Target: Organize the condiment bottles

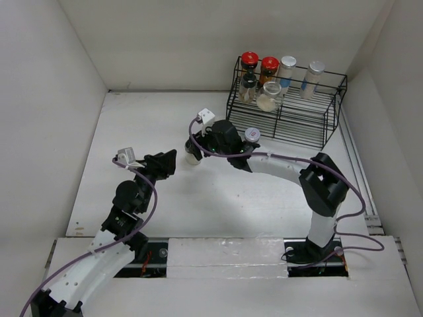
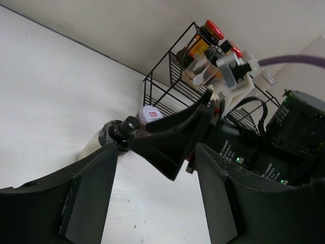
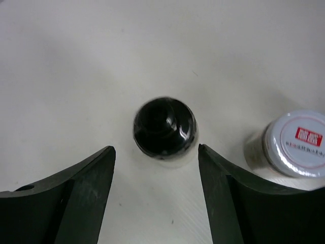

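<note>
Nearest, the left gripper is hovering with its fingers spread, gripping nothing, just left of the work. Past it, the right gripper is hanging over the black-capped bottle, jaws wide apart and touching nothing. The bottle is standing upright on the table, its long axis pointing up between the fingers, so the right arm is the nearer. A silver-lidded jar is standing just to its right. Farthest, the wire rack is carrying the other bottles.
</note>
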Controlling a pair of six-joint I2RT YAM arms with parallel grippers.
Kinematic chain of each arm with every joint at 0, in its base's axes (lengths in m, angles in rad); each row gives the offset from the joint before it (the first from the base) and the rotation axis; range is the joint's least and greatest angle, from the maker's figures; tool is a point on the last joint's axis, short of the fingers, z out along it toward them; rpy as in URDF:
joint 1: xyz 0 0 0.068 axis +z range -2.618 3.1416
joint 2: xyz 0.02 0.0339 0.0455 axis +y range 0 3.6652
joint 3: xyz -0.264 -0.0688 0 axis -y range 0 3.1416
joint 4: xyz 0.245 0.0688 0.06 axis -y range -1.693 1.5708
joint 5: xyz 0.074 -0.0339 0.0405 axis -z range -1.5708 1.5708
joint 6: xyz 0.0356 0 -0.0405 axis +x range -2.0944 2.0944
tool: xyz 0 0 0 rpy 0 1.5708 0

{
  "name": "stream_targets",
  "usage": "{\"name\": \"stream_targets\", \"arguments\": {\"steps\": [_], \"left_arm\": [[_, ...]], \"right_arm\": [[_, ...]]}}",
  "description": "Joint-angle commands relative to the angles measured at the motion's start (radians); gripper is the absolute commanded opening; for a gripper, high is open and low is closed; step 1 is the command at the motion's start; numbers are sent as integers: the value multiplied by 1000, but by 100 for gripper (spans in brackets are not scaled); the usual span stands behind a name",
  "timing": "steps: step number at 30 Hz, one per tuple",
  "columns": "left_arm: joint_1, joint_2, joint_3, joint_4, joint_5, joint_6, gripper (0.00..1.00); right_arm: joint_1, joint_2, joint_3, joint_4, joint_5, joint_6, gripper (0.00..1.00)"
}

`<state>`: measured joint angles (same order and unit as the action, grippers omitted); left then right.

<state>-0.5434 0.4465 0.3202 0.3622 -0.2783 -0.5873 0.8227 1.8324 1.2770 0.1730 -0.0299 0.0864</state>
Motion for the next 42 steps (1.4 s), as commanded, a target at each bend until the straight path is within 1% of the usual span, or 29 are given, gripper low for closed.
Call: {"name": "stream_targets", "arguments": {"steps": [1, 2, 4, 5, 8, 10, 11, 12, 14, 15, 16, 18, 19, 22, 23, 24, 25, 26, 27, 28, 29, 30, 31, 33, 34, 35, 38, 39, 42], "left_arm": [[-4, -8, 20, 35, 24, 9, 59], [-4, -8, 20, 44, 24, 9, 59], [-4, 1, 20, 44, 24, 9, 59], [-4, 1, 20, 35, 24, 9, 59], [-4, -9, 20, 44, 24, 9, 59], [-4, -9, 10, 44, 15, 9, 59], [-4, -9, 10, 35, 14, 9, 59], [-4, -9, 22, 35, 24, 9, 59], [-4, -9, 11, 44, 24, 9, 59], [-4, -9, 11, 44, 24, 9, 59], [-4, -9, 11, 44, 24, 9, 59], [-4, -9, 25, 27, 33, 0, 59], [-4, -9, 25, 27, 33, 0, 59], [-4, -19, 14, 40, 22, 0, 59], [-4, -19, 14, 28, 22, 0, 59], [-4, -19, 23, 27, 22, 0, 59], [-4, -19, 23, 27, 31, 0, 59], [-4, -19, 11, 40, 31, 0, 59], [-4, -19, 11, 40, 22, 0, 59], [-4, -19, 11, 40, 22, 0, 59], [-4, -19, 11, 40, 22, 0, 59], [-4, -9, 22, 40, 34, 0, 59], [-4, -9, 22, 40, 43, 0, 59], [-4, 0, 13, 52, 44, -9, 59], [-4, 0, 13, 52, 34, -9, 59], [-4, 9, 23, 38, 34, -9, 59], [-4, 9, 14, 49, 44, -9, 59], [-4, 9, 14, 49, 44, -9, 59], [-4, 9, 14, 49, 54, -9, 59]], "right_arm": [[16, 36, 110, 66, 45, -5, 71], [16, 48, 110, 66, 59, -5, 68], [16, 73, 125, 66, 94, -5, 64], [16, 102, 148, 66, 94, -5, 57], [16, 134, 160, 66, 94, -5, 50], [27, 134, 160, 66, 135, -5, 50], [36, 143, 160, 66, 151, -5, 48], [36, 143, 151, 66, 160, -5, 38], [36, 143, 151, 77, 169, -5, 34], [36, 143, 151, 77, 170, -5, 28], [47, 127, 141, 88, 182, -5, 20], [59, 73, 108, 129, 206, -5, 19], [72, 0, 61, 147, 217, 4, 19], [72, -132, -5, 160, 252, 4, 16], [72, -225, -21, 160, 263, 4, 15], [58, -272, -34, 160, 263, 4, 15], [20, -315, -48, 123, 263, 4, 15], [-6, -391, -59, 96, 263, 4, 15], [-35, -425, -59, 73, 263, 4, 15], [-98, -456, -74, 44, 284, 4, 15], [-134, -511, -93, 28, 300, 4, 15], [-173, -536, -93, 7, 300, 4, 15], [-253, -559, -102, -38, 309, 18, 15], [-327, -620, -111, -69, 349, 29, 15], [-365, -636, -111, -90, 363, 29, 15], [-437, -650, -111, -119, 376, 38, 15], [-542, -674, -85, -138, 377, 38, 15], [-607, -664, -65, -148, 363, 48, 15], [-700, -576, 47, -176, 294, 49, 15]]}}
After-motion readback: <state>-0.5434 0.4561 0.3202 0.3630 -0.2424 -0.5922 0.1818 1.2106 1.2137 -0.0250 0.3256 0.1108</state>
